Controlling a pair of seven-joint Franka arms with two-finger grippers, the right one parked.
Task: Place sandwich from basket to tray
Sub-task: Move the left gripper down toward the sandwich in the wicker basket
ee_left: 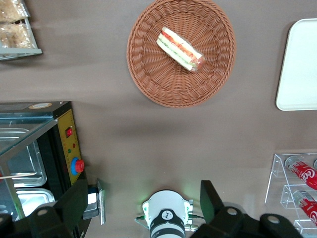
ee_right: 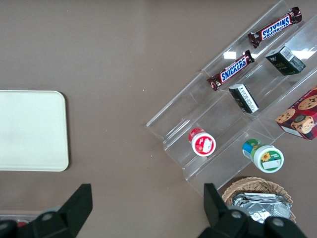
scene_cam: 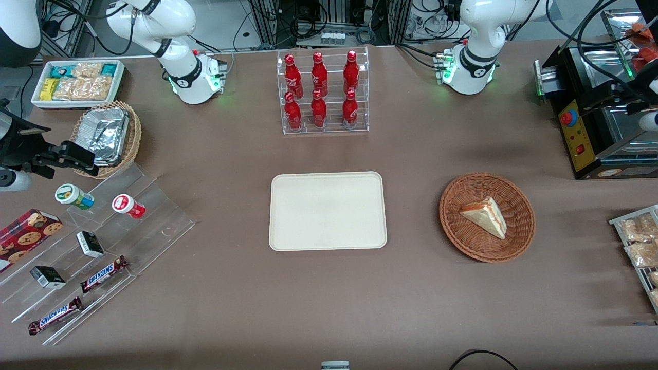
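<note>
One sandwich (ee_left: 180, 48) lies in the basket (ee_left: 148, 79), well apart from the wide-spread hand (ee_left: 143, 206).

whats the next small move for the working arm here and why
Probably lower the gripper toward the basket and centre it over the sandwich. The open gripper is high above the table, holding nothing; the sandwich lies in the basket, and the tray beside it is bare.
</note>
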